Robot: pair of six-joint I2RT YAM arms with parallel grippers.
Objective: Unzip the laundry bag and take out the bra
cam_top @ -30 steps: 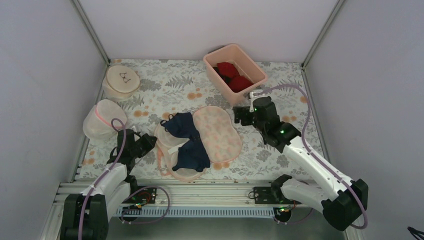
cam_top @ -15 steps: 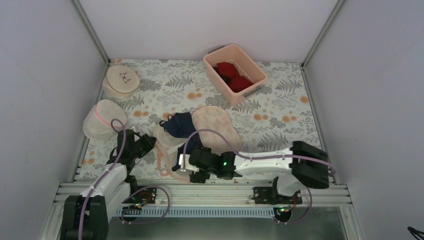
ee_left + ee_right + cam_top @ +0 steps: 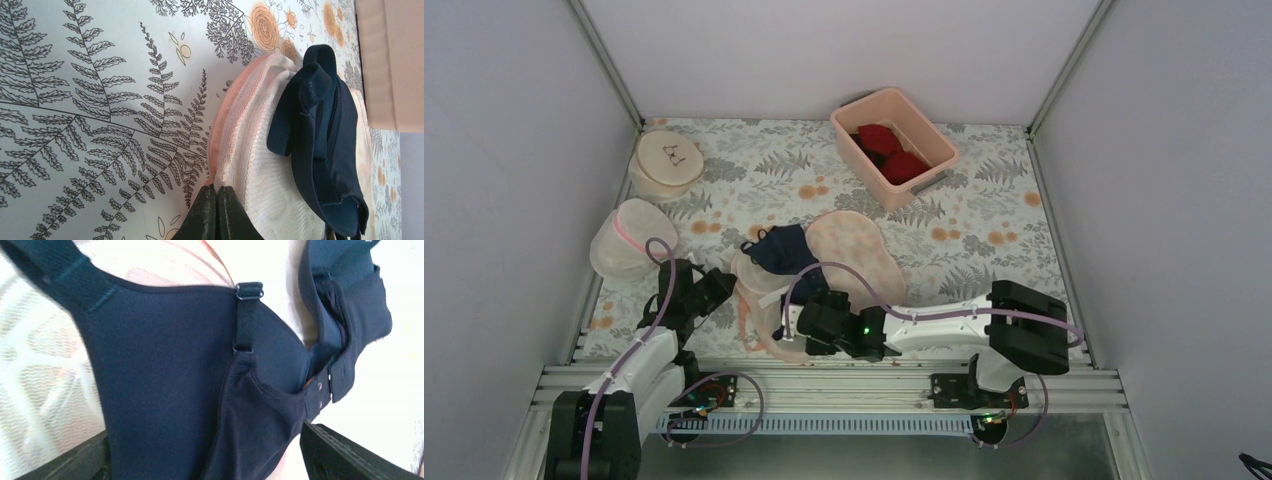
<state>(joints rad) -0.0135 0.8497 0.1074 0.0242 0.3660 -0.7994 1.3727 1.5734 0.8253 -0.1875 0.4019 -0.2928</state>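
Though the flowered laundry bag (image 3: 861, 262) lies open, the navy bra (image 3: 165, 380) sits on its mesh. The left claw (image 3: 216, 192) is shut at the pink trim. The right claw (image 3: 210, 460) gapes around a cup.

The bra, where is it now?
In the top view the bra lies left of centre, on the mesh half of the open laundry bag, with the open right gripper over its near cup.

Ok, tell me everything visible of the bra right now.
The bra is dark navy, of smooth fabric, with two rounded cups, straps with sliders and a fastening band. It lies on the pale mesh inside of the opened laundry bag, not yet lifted out. The open right gripper straddles its near cup.
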